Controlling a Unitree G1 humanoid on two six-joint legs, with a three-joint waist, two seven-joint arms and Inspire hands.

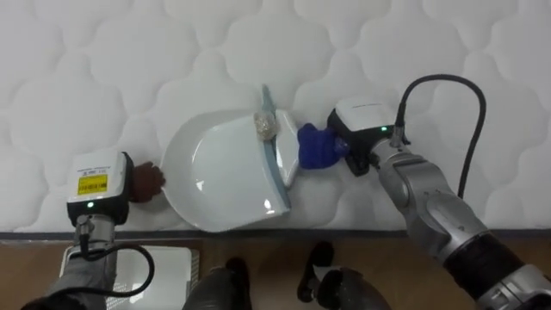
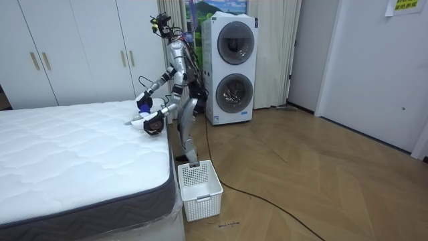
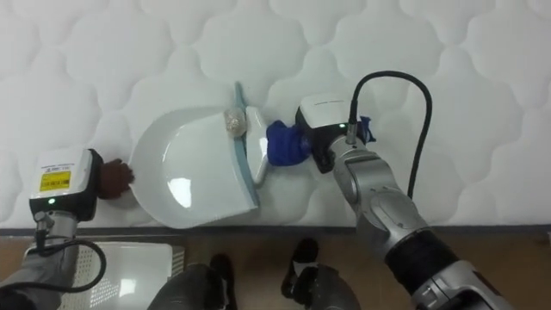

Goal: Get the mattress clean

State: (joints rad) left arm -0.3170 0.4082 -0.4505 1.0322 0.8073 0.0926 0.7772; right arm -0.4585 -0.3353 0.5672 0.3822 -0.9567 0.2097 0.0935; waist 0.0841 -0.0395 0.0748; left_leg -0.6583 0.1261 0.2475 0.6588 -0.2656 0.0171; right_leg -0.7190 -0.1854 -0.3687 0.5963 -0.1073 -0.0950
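I stand at the long edge of the mattress (image 1: 86,69), leaning over it. At its nine o'clock, my left hand (image 1: 145,181) holds the knobbly red-brown handle of the white dustpan (image 1: 228,172). The pan's handle is in plain view between the hand and the rim, and the box on my wrist covers the hand.

The dustpan lies flat on the quilting, its mouth facing three o'clock and its near rim close to the mattress edge. A small crumpled ball (image 1: 263,125) sits at the pan's one o'clock, right on the lip. I cannot make out what it is made of.

The brush (image 1: 314,148) stands across the mouth: a pale blue strip from twelve to five o'clock, touching the lip, and a knobbly blue handle pointing to three. The handle runs into my right hand (image 1: 355,148). The wrist box hides the grip there, so I cannot tell how that hand is closed.

At seven o'clock, below the mattress edge, a white basket (image 1: 159,267) stands on the wooden floor (image 1: 362,241), cut off by the frame's bottom
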